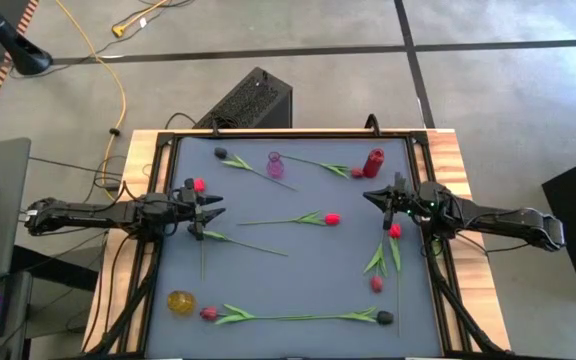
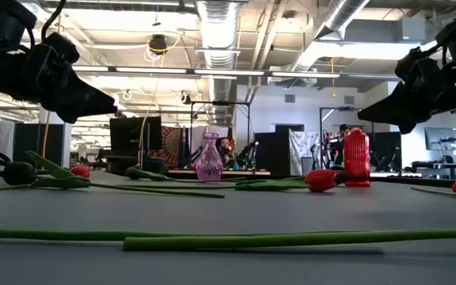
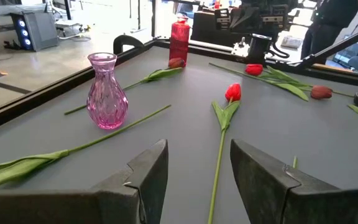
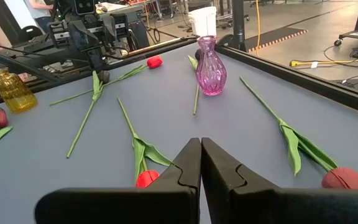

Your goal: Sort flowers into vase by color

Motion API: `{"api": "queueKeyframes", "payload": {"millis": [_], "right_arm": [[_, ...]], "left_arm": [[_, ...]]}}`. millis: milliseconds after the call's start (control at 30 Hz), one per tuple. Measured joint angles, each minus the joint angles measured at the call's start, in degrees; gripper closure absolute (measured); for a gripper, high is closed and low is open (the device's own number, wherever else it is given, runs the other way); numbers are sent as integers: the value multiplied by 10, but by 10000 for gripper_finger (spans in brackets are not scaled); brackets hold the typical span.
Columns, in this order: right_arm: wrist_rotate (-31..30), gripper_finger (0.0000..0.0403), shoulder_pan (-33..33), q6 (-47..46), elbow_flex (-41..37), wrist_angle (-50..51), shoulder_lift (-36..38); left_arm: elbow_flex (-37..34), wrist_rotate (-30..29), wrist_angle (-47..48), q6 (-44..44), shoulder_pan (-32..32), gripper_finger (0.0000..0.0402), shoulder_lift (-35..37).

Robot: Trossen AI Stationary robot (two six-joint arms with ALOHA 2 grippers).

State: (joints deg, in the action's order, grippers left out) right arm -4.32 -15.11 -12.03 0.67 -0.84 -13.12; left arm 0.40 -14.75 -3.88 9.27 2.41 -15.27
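tulips (image 1: 313, 218) lie scattered on the bench (image 1: 298, 275), vases (image 1: 275, 164) unfilled and sorting unstarted, left hand (image 1: 211, 212) spread and empty, right hand (image 1: 370, 196) pressed together.

Overhead, one camera looks straight down on the gray table (image 1: 298, 280); another sits level at its surface. Each wrist camera faces inward across it, both catching the pink vase (image 3: 107, 91).
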Motion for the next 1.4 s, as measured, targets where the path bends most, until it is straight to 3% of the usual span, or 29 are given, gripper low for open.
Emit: {"api": "queueKeyframes", "payload": {"millis": [200, 433, 767, 833, 933, 1033, 1133, 1267, 1400], "right_arm": [[0, 365, 0, 0, 0, 0, 0], [0, 365, 0, 0, 0, 0, 0], [0, 365, 0, 0, 0, 0, 0], [0, 365, 0, 2, 0, 0, 0], [-2, 365, -4, 24, 0, 0, 0], [-2, 365, -4, 33, 0, 0, 0], [-2, 365, -4, 35, 0, -4, 0], [-2, 365, -4, 3, 0, -19, 0], [0, 365, -4, 0, 0, -54, 0]], "left_arm": [[0, 0, 0, -5, 0, 239, 0], [0, -5, 0, -116, 0, 239, 0], [0, -5, 0, -123, 0, 239, 0], [0, -4, 0, -93, 0, 239, 0], [0, 12, -3, 22, 0, 239, 0], [0, -17, -7, 108, 0, 239, 0], [0, -56, -6, 126, 0, 239, -2], [0, -52, -10, 190, 0, 239, -2], [2, -29, -33, 180, 0, 239, -2]]}}
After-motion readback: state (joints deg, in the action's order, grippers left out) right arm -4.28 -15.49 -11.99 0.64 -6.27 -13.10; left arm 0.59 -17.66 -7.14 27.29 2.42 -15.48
